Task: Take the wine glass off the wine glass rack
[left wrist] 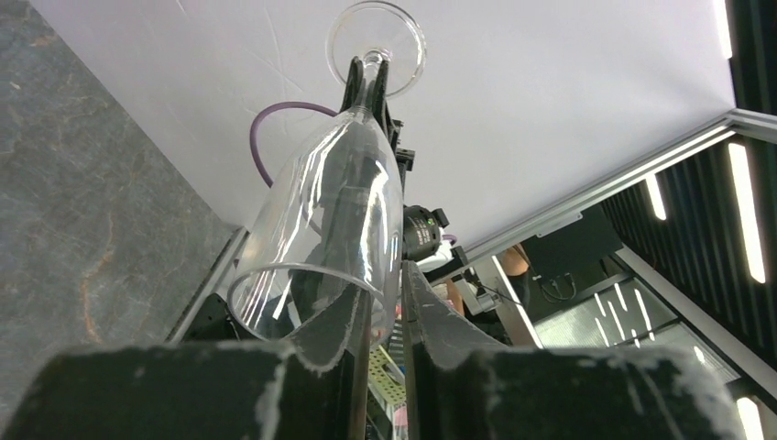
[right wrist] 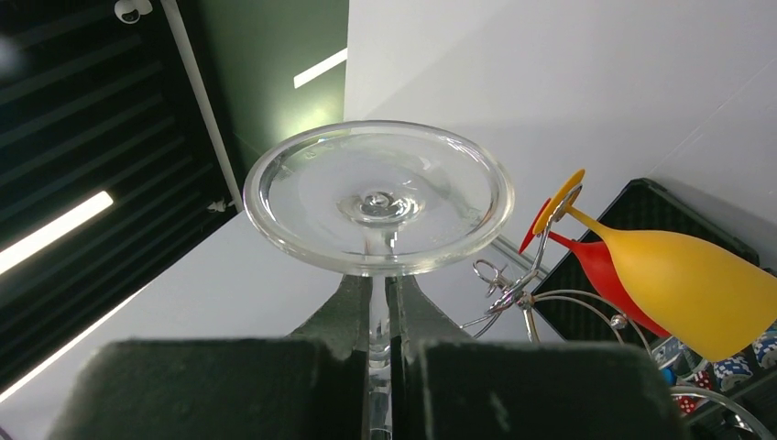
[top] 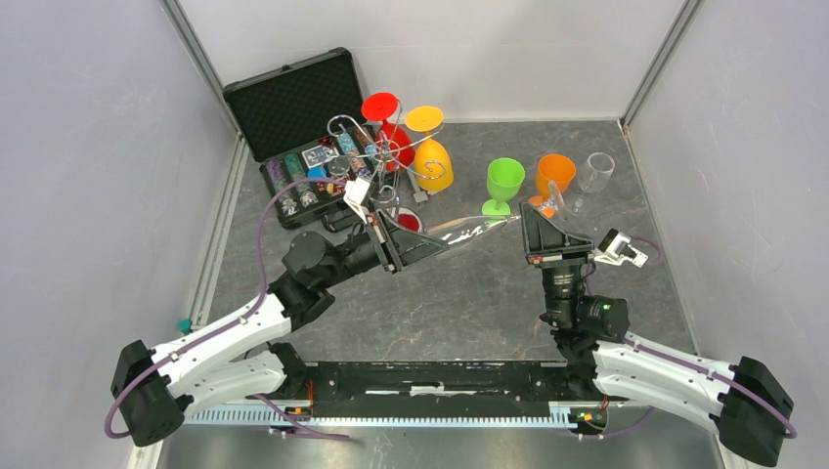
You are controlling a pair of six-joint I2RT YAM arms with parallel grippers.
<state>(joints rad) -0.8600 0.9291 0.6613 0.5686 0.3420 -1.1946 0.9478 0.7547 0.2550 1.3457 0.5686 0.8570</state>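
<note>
Two pincers have the wine glass (top: 474,228) just clear of the wine glass rack (top: 376,151) — left pincer (left wrist: 389,302) slightly open around its rim, right pincer (right wrist: 380,284) on its stem. We judge it light, slick, brittle — favour the stem.

White panel walls (top: 88,147) are enclosing a dark grey marbled tabletop (top: 469,293); long strip lights (left wrist: 747,215) are glowing on the dark ceiling (left wrist: 696,229) beyond.

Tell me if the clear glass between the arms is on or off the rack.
Off: the clear glass lies sideways apart from the rack, left gripper slightly open around its rim, right gripper on its stem.
</note>
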